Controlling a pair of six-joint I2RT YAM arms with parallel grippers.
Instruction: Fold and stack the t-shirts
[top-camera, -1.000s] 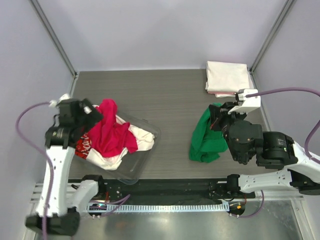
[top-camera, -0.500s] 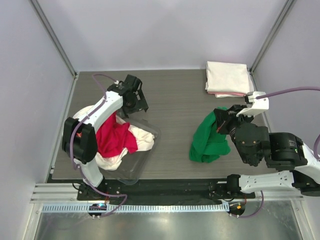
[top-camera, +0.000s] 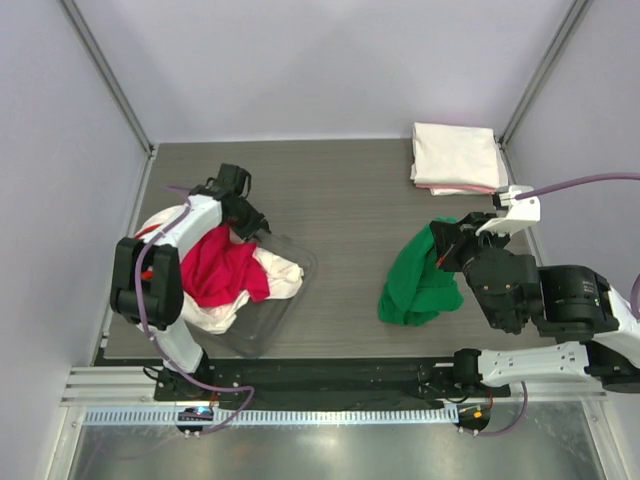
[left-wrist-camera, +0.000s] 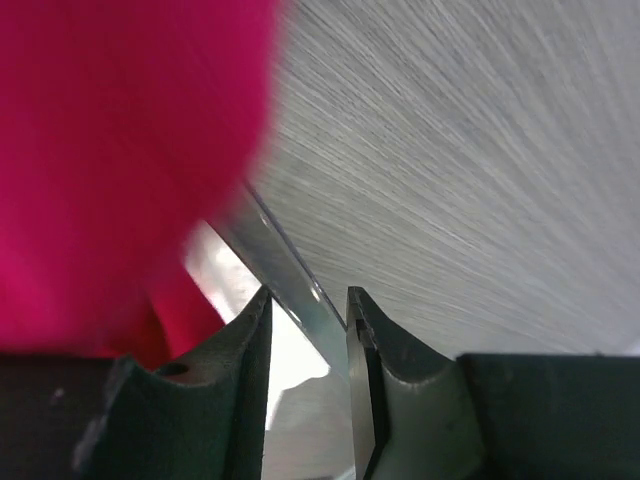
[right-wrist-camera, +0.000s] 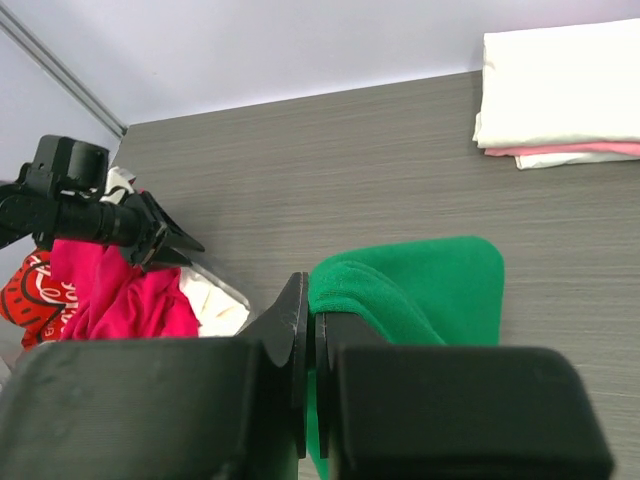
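Right gripper (right-wrist-camera: 311, 302) pinches a fold of the green t-shirt (right-wrist-camera: 425, 290). Left gripper (left-wrist-camera: 308, 312), slightly spread, straddles the clear bin (left-wrist-camera: 283, 268) rim beside the magenta t-shirt (left-wrist-camera: 110, 150).

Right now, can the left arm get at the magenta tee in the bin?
Probably yes: left gripper sits at the bin rim beside the magenta tee, which lies on top, uncovered.

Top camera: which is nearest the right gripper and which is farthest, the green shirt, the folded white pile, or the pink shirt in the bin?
1. The green shirt: pinched in the right gripper, on the right side.
2. The folded white pile: in the far right corner.
3. The pink shirt: in the bin, across on the left.
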